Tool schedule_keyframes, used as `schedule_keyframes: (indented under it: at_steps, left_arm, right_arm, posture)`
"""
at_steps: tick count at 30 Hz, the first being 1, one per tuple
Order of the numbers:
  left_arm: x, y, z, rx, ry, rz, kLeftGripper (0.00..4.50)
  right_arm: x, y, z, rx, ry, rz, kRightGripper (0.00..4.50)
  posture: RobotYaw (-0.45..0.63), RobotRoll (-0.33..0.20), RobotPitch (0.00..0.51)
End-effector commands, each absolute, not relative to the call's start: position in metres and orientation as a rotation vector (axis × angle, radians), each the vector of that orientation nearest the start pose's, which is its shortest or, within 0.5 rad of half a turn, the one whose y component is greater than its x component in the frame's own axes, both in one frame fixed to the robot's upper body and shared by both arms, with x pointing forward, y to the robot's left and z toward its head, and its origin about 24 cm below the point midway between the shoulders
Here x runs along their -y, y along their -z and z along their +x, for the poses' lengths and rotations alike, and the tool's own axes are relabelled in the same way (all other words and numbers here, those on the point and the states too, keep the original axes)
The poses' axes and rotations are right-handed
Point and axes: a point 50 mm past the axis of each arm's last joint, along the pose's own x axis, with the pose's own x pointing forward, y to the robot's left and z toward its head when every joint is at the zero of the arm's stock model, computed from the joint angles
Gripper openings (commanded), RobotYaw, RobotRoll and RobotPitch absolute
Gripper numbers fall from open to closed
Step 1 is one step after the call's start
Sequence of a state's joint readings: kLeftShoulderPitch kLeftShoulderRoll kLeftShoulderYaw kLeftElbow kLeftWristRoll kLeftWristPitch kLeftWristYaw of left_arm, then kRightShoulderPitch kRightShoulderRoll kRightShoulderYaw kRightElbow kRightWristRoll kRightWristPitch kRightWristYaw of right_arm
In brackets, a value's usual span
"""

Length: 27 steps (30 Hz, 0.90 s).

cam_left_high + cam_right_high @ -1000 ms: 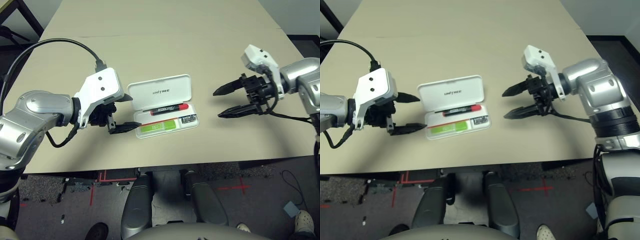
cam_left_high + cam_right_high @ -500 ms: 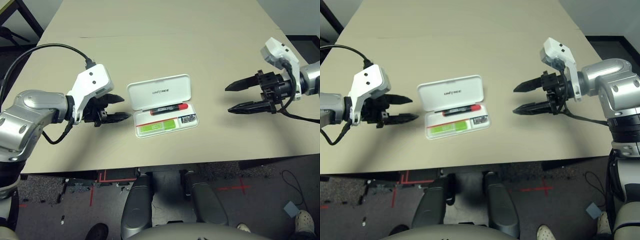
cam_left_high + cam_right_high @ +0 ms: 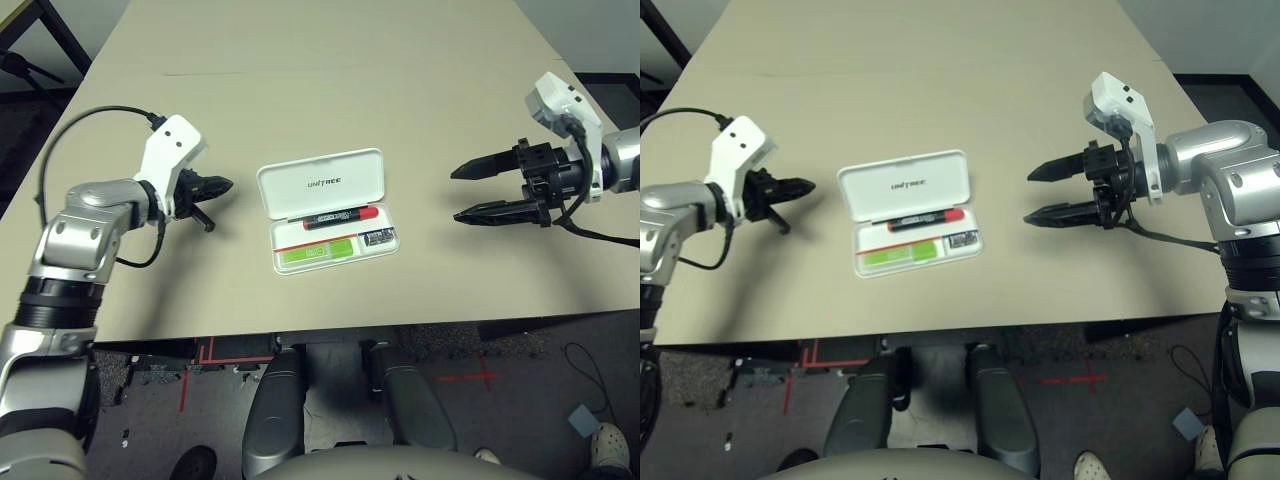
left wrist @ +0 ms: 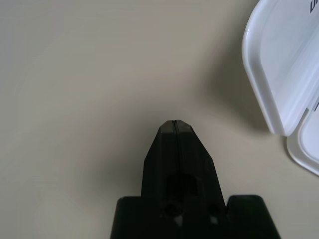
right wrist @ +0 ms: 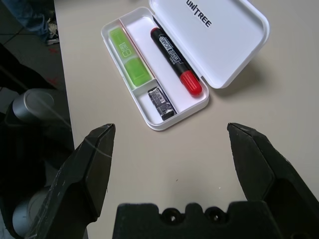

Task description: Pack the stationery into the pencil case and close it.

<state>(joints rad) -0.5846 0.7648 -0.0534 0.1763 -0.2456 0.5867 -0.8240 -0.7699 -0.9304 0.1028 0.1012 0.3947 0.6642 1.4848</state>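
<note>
The white pencil case (image 3: 325, 183) lies open in the middle of the table, its "UNITREE" lid (image 5: 219, 35) folded back. Inside lie the black marker with red cap (image 3: 338, 217), the green-and-white highlighter (image 3: 316, 253) and the small dark patterned block (image 3: 376, 237). My left gripper (image 3: 222, 185) is shut and empty, just left of the lid's far corner, apart from it. My right gripper (image 3: 458, 192) stands open and empty well to the right of the case, fingertips pointing at it.
The beige table (image 3: 330, 90) stretches bare behind the case. Its front edge runs just below the case, with a dark floor carrying red tape marks (image 3: 480, 376) beyond it. A cable (image 3: 95, 118) loops over my left arm.
My left gripper has shut and moved forward and to the left, away from the case's front. My right gripper has drawn back to the right, staying open. The case's contents have not moved.
</note>
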Motion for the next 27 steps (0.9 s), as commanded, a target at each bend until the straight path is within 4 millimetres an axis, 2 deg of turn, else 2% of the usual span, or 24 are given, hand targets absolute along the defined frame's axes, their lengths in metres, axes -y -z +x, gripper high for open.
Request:
schedule_keyframes:
  at_steps: [1, 7, 14, 27]
  left_arm:
    - [-0.238, -0.162, 0.330, -0.340, 0.658, 0.378, 0.02]
    - [-0.222, -0.162, 0.335, -0.317, 0.715, 0.346, 0.02]
    - [-0.208, -0.162, 0.331, -0.313, 0.789, 0.340, 0.02]
    - [-0.184, -0.162, 0.298, -0.318, 1.019, 0.388, 0.02]
  right_arm:
    - [0.224, -0.237, 0.294, -0.362, -1.304, -0.395, 4.50]
    - [0.223, -0.237, 0.294, -0.362, -1.301, -0.399, 4.50]
    - [0.223, -0.236, 0.295, -0.361, -1.296, -0.405, 4.50]
    - [0.226, -0.233, 0.297, -0.402, -1.289, -0.424, 4.50]
  posture:
    - [0.06, 0.000, 0.201]
    - [0.05, 0.000, 0.201]
    - [0.05, 0.000, 0.203]
    - [0.06, 0.000, 0.205]
